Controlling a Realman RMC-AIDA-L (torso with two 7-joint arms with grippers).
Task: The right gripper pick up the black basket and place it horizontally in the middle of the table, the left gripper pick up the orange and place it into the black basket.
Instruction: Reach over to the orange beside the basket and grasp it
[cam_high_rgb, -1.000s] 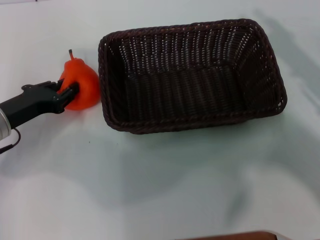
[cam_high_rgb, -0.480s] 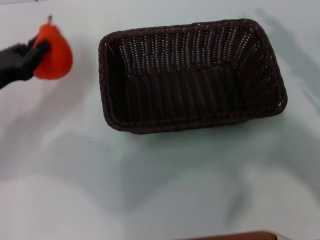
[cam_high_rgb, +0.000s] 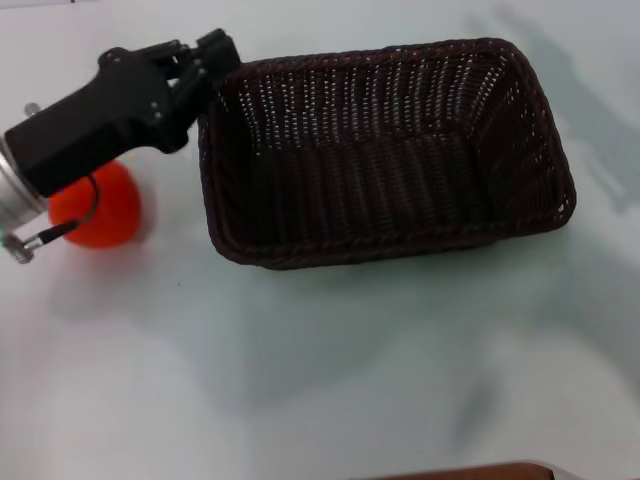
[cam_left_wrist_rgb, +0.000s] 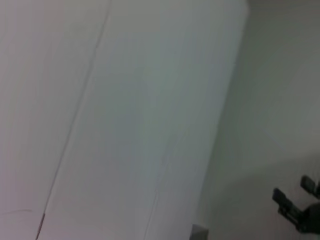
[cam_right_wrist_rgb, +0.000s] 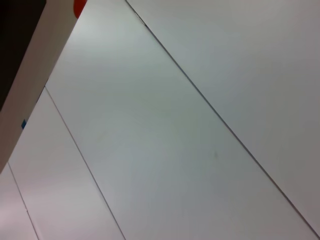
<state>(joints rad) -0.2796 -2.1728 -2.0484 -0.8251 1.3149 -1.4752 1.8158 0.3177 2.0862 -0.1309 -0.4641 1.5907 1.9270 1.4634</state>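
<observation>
Closest to me in the head view is a bare stretch of the table (cam_high_rgb: 300, 380). Past that, the black basket (cam_high_rgb: 380, 245) sits upright roughly mid-table, long side running across, open top facing up, nothing inside that I can see. Off its left end the orange (cam_high_rgb: 115, 215) is resting on the table, near the basket but not touching it, and partly hidden under my left arm. The left gripper (cam_high_rgb: 200, 55) is up over the basket's far-left corner, right about at the rim, and it isn't on the orange. Honestly can't tell from this angle if it's open or shut. Both wrist views mostly give me pale flat panels, with a sliver of the orange at the top edge of the right one.
</observation>
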